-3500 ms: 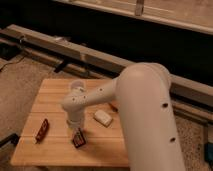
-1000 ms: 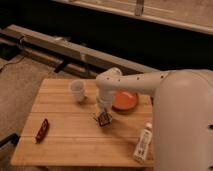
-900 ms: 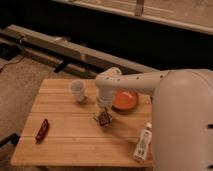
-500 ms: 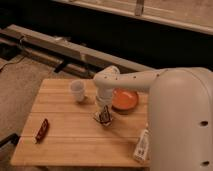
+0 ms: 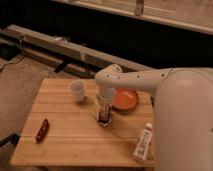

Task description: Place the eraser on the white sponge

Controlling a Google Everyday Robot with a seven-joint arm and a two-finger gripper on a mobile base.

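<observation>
Under the end effector (image 5: 104,111), eraser (image 5: 104,116) sits atop white sponge (image 5: 105,121).

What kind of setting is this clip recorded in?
Probably a lab or test floor: a small wooden table on speckled flooring, metal rails behind. The pincer is at the white sponge.

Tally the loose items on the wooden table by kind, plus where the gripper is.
Cup, white: 1
Bowl, orange: 1
Bottle, white, lying down: 1
Dark red slim object: 1
Eraser: 1
White sponge, mostly hidden under the eraser: 1
Total: 6
The gripper is at the eraser, beside the bowl.
</observation>
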